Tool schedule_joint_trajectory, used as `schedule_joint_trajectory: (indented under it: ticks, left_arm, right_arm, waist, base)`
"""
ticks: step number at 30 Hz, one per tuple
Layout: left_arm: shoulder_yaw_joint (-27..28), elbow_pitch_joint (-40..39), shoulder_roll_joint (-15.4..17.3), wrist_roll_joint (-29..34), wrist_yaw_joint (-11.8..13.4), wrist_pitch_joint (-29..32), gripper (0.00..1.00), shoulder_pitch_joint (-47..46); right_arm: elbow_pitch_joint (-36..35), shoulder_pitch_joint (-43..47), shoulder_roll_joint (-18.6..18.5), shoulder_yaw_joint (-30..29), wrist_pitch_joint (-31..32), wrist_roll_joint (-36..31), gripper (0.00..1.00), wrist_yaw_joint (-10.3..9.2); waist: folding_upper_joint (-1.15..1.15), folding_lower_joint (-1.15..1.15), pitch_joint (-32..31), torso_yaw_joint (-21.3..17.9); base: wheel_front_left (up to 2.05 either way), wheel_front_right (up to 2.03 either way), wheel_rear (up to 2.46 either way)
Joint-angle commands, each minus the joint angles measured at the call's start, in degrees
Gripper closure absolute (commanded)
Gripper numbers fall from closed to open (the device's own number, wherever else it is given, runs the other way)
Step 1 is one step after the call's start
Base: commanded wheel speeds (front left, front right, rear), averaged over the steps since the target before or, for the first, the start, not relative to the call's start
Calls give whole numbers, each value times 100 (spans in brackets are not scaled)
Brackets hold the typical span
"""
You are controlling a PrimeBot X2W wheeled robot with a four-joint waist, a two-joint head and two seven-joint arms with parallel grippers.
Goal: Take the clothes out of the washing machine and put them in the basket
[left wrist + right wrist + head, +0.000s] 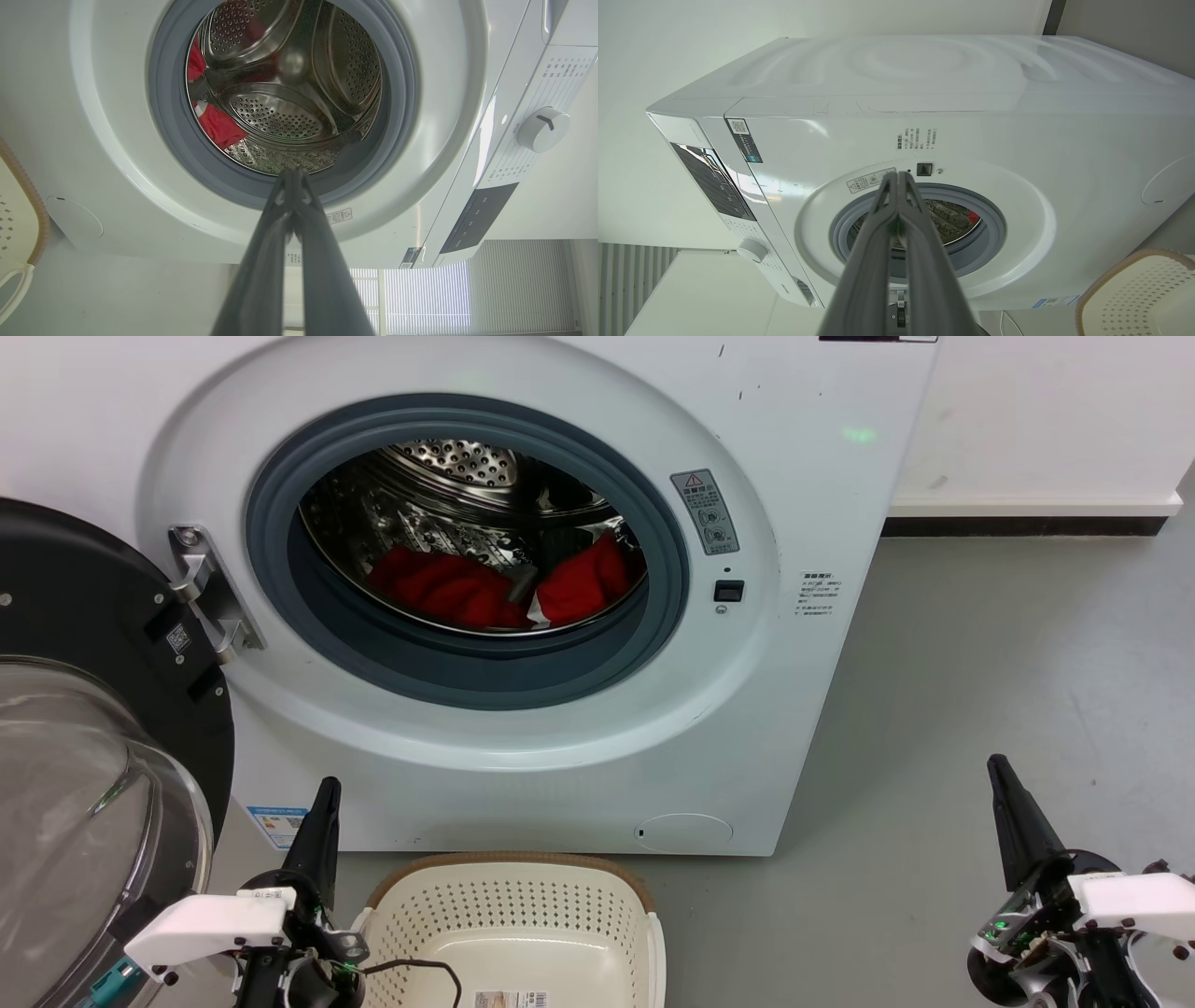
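Observation:
Two red clothes lie at the bottom of the steel drum of the white washing machine (pixel 803 476), one on the left (pixel 443 588) and one on the right (pixel 583 581). The clothes (pixel 217 126) also show at the drum's edge in the left wrist view. A cream basket (pixel 513 919) with a brown rim stands empty on the floor just before the machine. My left gripper (pixel 322 803) is shut and empty, low beside the basket's left. Off to the lower right, my right gripper (pixel 1001 775) is shut and empty over the floor.
The machine's round glass door (pixel 89 784) hangs open at the left, close to my left arm. Grey floor (pixel 980 691) stretches to the right of the machine up to a white wall with a dark skirting.

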Motion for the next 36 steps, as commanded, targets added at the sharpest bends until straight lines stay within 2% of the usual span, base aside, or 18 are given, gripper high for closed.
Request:
schedule_joint_trajectory:
  ticks: [1, 2, 6, 23, 27, 36]
  left_arm:
    - [14, -4, 3, -12, -23, 8, 100, -32]
    - [0, -1, 0, 0, 0, -2, 0, 0]
    - [-28, 187, -18, 0, 8, -5, 0, 167]
    - [-21, -86, -12, 290, 4, -460, 0, 350]
    - [157, -57, -11, 595, 3, -561, 0, 353]
    - [458, -246, -8, 1455, 1, -771, 0, 334]
  right_arm:
    - [7, -67, 18, 4, 4, -26, 100, 0]
    - [-1, 0, 0, 0, -2, -1, 0, 0]
    - [171, 156, 7, 8, -3, 0, 0, 0]
    - [-8, 304, 5, 53, -458, -322, 0, 0]
    - [86, 292, 5, -43, -559, -757, 0, 0]
    - [-97, 232, 4, -200, -772, -2261, 0, 0]
  waist:
    - [0, 0, 0, 0]
    - [0, 0, 0, 0]
    - [0, 0, 0, 0]
    - [0, 0, 9, -17]
    - [0, 0, 7, -27]
    - [0, 0, 13, -48]
  base:
    - [0, 0, 0]
    - [0, 0, 0]
    - [0, 0, 0]
    - [0, 0, 0]
    - [0, 0, 0]
    - [0, 0, 0]
